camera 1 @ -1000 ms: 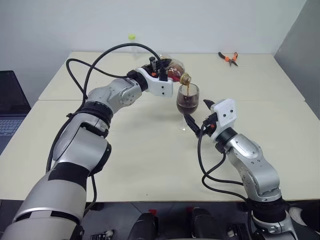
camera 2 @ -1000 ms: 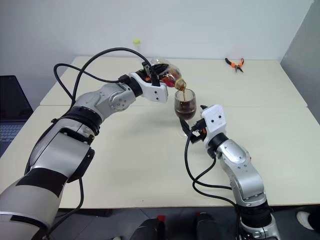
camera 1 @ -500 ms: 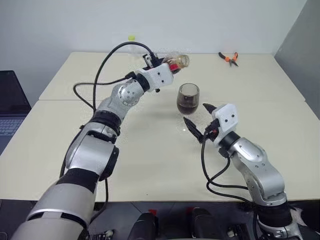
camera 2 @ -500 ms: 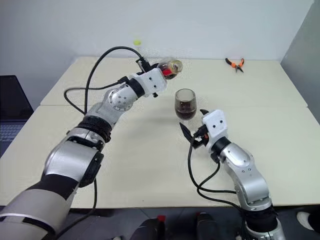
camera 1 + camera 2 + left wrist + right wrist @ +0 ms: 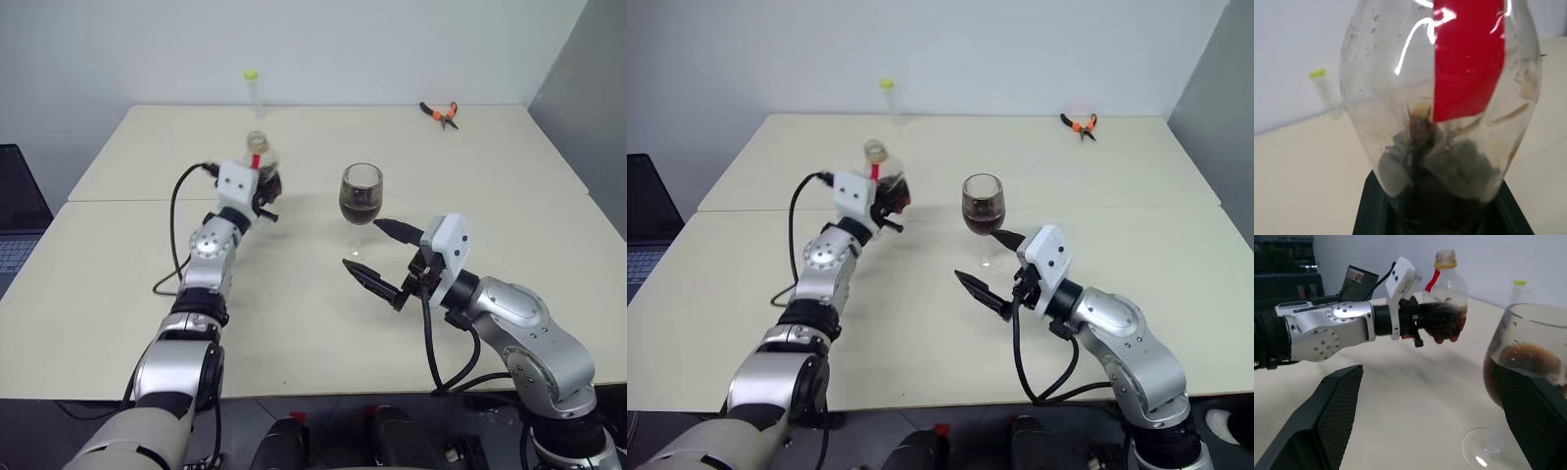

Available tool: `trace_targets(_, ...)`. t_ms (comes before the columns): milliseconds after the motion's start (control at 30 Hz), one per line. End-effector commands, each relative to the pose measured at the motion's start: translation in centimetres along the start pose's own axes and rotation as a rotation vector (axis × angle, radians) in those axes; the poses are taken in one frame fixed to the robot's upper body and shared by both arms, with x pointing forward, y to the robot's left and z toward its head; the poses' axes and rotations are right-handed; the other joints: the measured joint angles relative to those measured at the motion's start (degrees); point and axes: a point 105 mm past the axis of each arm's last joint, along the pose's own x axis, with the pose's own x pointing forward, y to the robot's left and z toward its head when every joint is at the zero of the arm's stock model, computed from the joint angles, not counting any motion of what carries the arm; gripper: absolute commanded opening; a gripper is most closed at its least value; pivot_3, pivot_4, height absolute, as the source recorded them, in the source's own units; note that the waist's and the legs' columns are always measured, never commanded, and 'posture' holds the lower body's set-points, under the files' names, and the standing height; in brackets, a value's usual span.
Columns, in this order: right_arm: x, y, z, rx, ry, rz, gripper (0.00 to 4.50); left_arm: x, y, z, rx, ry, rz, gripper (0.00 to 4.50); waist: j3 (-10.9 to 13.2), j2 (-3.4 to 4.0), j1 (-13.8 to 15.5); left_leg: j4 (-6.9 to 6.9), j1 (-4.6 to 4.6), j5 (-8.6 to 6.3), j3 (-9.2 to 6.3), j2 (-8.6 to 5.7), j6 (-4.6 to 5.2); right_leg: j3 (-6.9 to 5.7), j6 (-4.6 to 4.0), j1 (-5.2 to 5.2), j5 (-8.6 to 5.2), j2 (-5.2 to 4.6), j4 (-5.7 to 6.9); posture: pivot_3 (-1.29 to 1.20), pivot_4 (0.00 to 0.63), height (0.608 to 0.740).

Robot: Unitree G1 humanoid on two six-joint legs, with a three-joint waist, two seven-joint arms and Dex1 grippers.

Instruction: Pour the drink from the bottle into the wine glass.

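The bottle [image 5: 261, 168] has swung back upright, mouth up, in the left tool [image 5: 266, 188].

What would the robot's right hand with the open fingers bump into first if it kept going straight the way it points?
Probably the wine glass: in the wrist view it stands just ahead of the open right gripper, towards one finger. Depth is unclear, so it might pass beside the glass.

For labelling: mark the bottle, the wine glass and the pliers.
bottle [image 5: 257, 143]: left eye view, on its neck.
wine glass [image 5: 360, 193]: left eye view, on its bowl.
pliers [image 5: 438, 113]: left eye view, on the orange handles.
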Motion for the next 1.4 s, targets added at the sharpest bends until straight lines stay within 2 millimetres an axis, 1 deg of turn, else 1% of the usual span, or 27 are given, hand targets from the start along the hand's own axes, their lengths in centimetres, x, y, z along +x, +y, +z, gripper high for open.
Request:
trace_targets(33,0.4,0.3,1.1,-0.032,-0.027,0.033,4.5,-0.4,2.1,0.6,-0.078,-0.039,0.117,0.67,0.0,-0.01,0.17,0.01,-0.01,0.0,-0.01,0.0,0.0,-0.01,0.0,0.0,0.0,0.0,0.0,0.0,0.15,0.74)
trace_targets(167,1.0,0.2,1.3,-0.024,-0.034,0.046,4.5,-1.1,3.5,-0.5,-0.083,0.004,0.201,0.67,-0.04,-0.07,0.92,0.07,-0.03,0.0,0.01,-0.04,0.0,-0.01,0.0,0.03,0.0,-0.03,-0.02,0.0,0.15,0.74)
trace_targets(267,1.5,0.5,1.5,-0.029,-0.04,0.068,4.5,-1.4,4.2,-1.1,-0.093,0.029,0.242,0.67,-0.06,-0.1,1.03,0.08,-0.02,0.0,0.02,-0.05,0.0,0.0,0.0,0.05,0.0,-0.04,-0.05,0.0,0.15,0.74)
trace_targets(367,1.7,0.7,1.6,-0.027,-0.042,0.079,4.5,-1.4,4.4,-1.5,-0.096,0.047,0.249,0.67,-0.07,-0.12,1.03,0.08,-0.03,0.0,0.0,-0.05,0.0,-0.02,0.0,0.04,0.01,-0.04,-0.05,0.0,0.15,0.74)
trace_targets(467,2.0,0.7,1.6,-0.031,-0.041,0.081,4.5,-1.7,4.4,-2.5,-0.104,0.091,0.257,0.67,-0.11,-0.17,1.03,0.08,-0.02,0.0,0.0,-0.05,0.0,-0.02,0.0,0.05,0.01,-0.05,-0.05,0.0,0.15,0.74)
trace_targets(567,2.0,0.6,1.5,-0.03,-0.04,0.078,4.5,-1.8,4.2,-3.0,-0.121,0.106,0.26,0.67,-0.12,-0.17,1.03,0.07,0.0,0.0,0.01,-0.05,0.0,-0.01,0.0,0.05,0.01,-0.05,-0.04,0.0,0.15,0.74)
trace_targets(633,2.1,0.6,1.4,-0.03,-0.04,0.077,4.5,-1.9,4.1,-3.1,-0.117,0.107,0.253,1.38,-0.13,-0.17,1.03,0.06,0.01,0.0,0.01,-0.05,0.0,0.0,0.0,0.05,0.01,-0.05,-0.03,0.0,0.15,0.74)
trace_targets(667,2.1,0.6,1.4,-0.03,-0.039,0.077,4.5,-1.9,4.0,-3.2,-0.115,0.106,0.251,1.57,-0.14,-0.17,1.04,0.06,0.01,0.0,0.01,-0.05,0.0,0.0,0.0,0.05,0.01,-0.05,-0.03,0.0,0.15,0.74)
trace_targets(700,2.1,0.6,1.4,-0.03,-0.039,0.078,4.5,-2.0,3.9,-3.2,-0.109,0.105,0.245,1.87,-0.14,-0.17,1.03,0.06,0.03,0.0,0.01,-0.05,0.0,0.0,0.0,0.06,0.01,-0.05,-0.03,0.0,0.15,0.74)
trace_targets(767,2.1,0.7,1.4,-0.025,-0.038,0.082,4.5,-2.1,3.7,-3.2,-0.096,0.099,0.232,2.59,-0.14,-0.17,1.03,0.05,0.03,0.0,0.01,-0.05,0.0,0.0,0.0,0.07,0.01,-0.04,-0.04,0.0,0.15,0.74)
trace_targets(967,1.9,0.6,1.5,-0.024,-0.046,0.072,4.5,-2.7,3.3,-2.7,-0.078,0.057,0.209,4.48,-0.14,-0.17,1.03,0.02,0.03,0.0,0.0,-0.02,0.0,0.0,0.0,0.06,0.01,-0.05,-0.05,0.0,0.15,0.74)
trace_targets(1033,1.5,0.3,1.6,-0.026,-0.05,0.052,4.5,-3.3,3.2,-2.2,-0.067,0.032,0.203,4.48,-0.14,-0.17,1.04,0.02,0.03,0.0,0.0,-0.01,0.0,0.0,0.0,0.06,0.01,-0.07,-0.05,0.0,0.15,0.74)
trace_targets(1167,-0.6,-0.4,1.0,-0.064,-0.034,-0.014,4.5,-5.8,3.2,-0.7,-0.067,-0.023,0.193,4.48,-0.14,-0.17,1.05,-0.05,0.02,-0.01,0.02,0.0,-0.01,0.02,0.0,0.06,0.01,-0.29,-0.14,0.0,0.15,0.74)
trace_targets(1233,-1.5,-1.2,0.8,-0.047,-0.048,-0.086,4.5,-7.1,3.3,-0.2,-0.082,-0.024,0.2,4.48,-0.14,-0.17,1.06,-0.06,0.01,-0.01,0.05,-0.01,-0.01,0.04,0.0,0.05,0.01,-0.34,-0.17,0.0,0.15,0.74)
trace_targets(1333,-2.5,-2.1,0.5,-0.029,-0.064,-0.158,4.5,-8.1,3.1,0.1,-0.077,-0.003,0.2,4.48,-0.14,-0.17,1.22,-0.05,0.06,-0.02,0.0,0.02,0.02,0.0,-0.01,0.09,0.01,-0.33,-0.09,0.0,0.15,0.74)
trace_targets(1367,-3.5,-3.1,-0.3,-0.019,-0.057,-0.227,4.5,-8.9,3.2,0.1,-0.07,0.014,0.217,4.48,-0.16,-0.18,1.24,-0.05,0.13,-0.09,-0.02,0.03,0.14,-0.03,-0.01,0.17,0.01,-0.31,-0.07,0.0,0.15,0.74)
trace_targets(1400,-4.9,-4.7,-1.6,-0.007,-0.035,-0.346,4.5,-9.8,3.0,0.4,-0.073,0.02,0.217,4.48,-0.21,-0.21,1.24,-0.06,0.21,-0.12,-0.04,0.05,0.2,-0.06,-0.01,0.26,0.01,-0.27,-0.09,0.0,0.15,0.74)
